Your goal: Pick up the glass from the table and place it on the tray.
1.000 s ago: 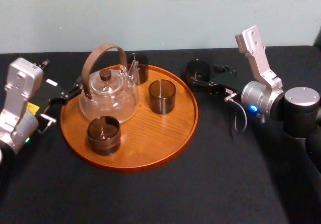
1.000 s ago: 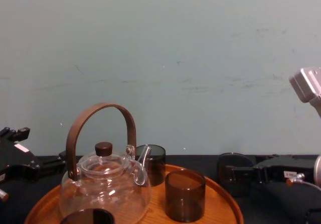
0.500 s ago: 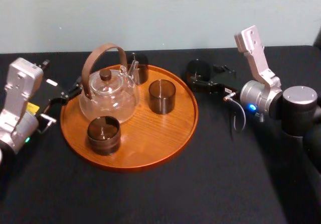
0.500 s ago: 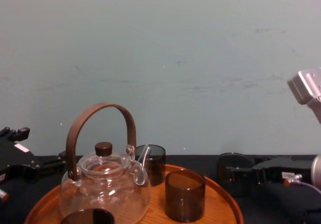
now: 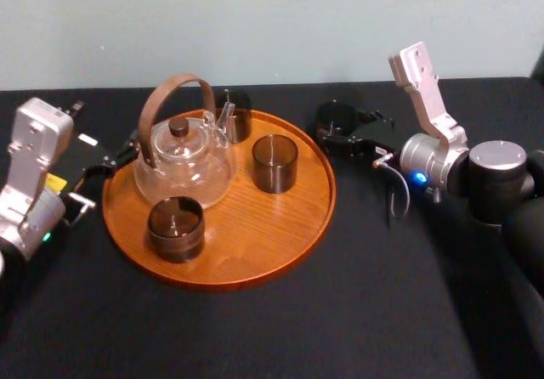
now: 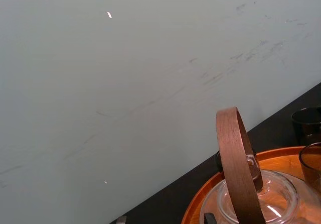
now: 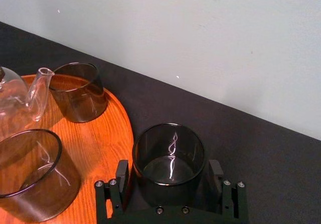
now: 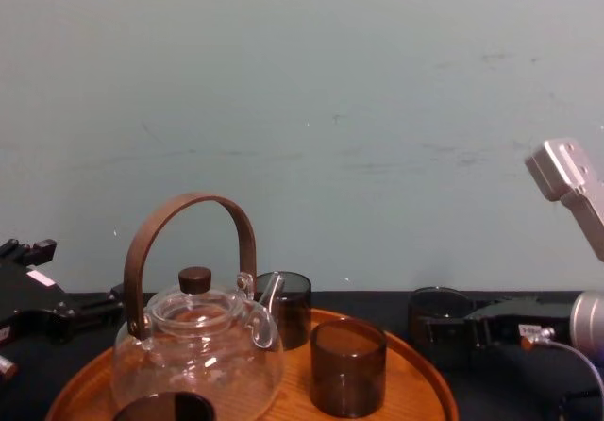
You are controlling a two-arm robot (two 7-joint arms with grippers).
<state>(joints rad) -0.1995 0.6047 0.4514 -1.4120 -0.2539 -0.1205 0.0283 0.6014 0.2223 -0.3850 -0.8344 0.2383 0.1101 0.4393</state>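
Observation:
A dark smoky glass [image 5: 337, 117] stands upright on the black table [image 5: 357, 294], just right of the round wooden tray [image 5: 255, 234]. My right gripper [image 5: 333, 131] is open, one finger on each side of the glass [image 7: 169, 156]. In the right wrist view, narrow gaps show between the fingers [image 7: 122, 176] and the glass wall. From the chest view, the glass [image 8: 440, 319] sits low with the right gripper [image 8: 445, 332] level with it. My left gripper [image 5: 115, 162] is parked at the tray's left edge, open and holding nothing.
On the tray stand a clear glass teapot [image 5: 183, 165] with a brown arched handle and three dark glasses [image 5: 274, 163], [image 5: 176, 228], [image 5: 234, 114]. Bare wood shows at the tray's front right. A pale wall closes the table's far side.
My right arm has shifted a little left, bringing the open fingers further along the glass. The glass, the tray and the left arm have not moved.

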